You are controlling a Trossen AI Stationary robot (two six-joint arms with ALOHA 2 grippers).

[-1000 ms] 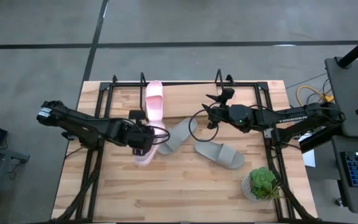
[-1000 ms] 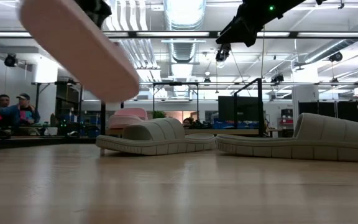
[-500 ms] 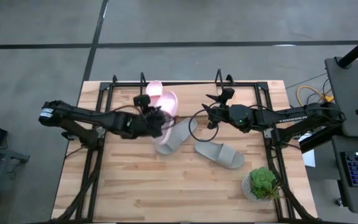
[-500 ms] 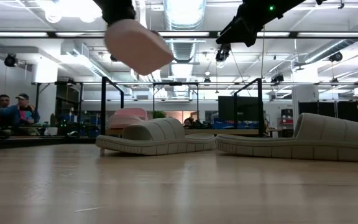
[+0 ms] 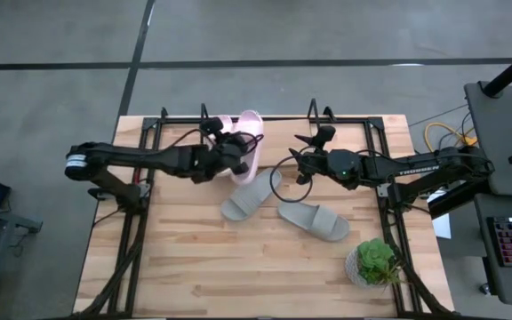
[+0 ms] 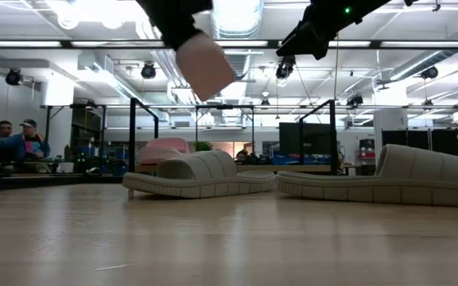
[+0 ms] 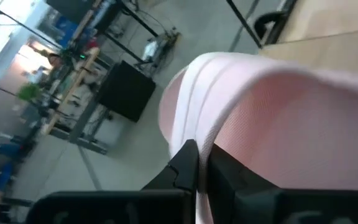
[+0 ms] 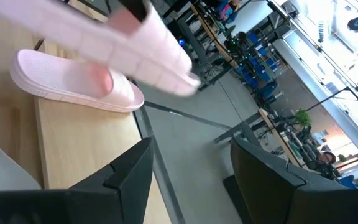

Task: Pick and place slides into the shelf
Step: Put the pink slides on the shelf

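Overhead, the left gripper [image 5: 230,153] sits just left of centre in the upper half of the high view, its jaws clamped on a pale pink slide [image 5: 249,140] that it holds in the air over the shelf [image 5: 160,124] at the top edge of the tabletop [image 5: 238,267]. In the left wrist view the dark fingers [image 7: 188,163] pinch the rim of this held slide [image 7: 278,106]. In the low view the slide's end [image 6: 205,65] hangs high in the upper middle of the frame. A second pink slide [image 5: 223,130] lies on the shelf's wooden board, just left of the held one and partly hidden by the arm; the right wrist view shows it flat on the board [image 8: 73,84] with the held slide [image 8: 114,40] above it.

Two grey slides rest on the tabletop near the centre: one [image 5: 251,195] angled just below the left gripper, the other [image 5: 315,221] to its lower right, close beside it. The low view shows both flat, side by side [image 6: 197,175] [image 6: 388,176].

The right gripper [image 5: 308,142] hovers right of centre, above the grey slides, its jaws apart and holding nothing. A small potted plant [image 5: 373,262] stands at the lower right of the tabletop.
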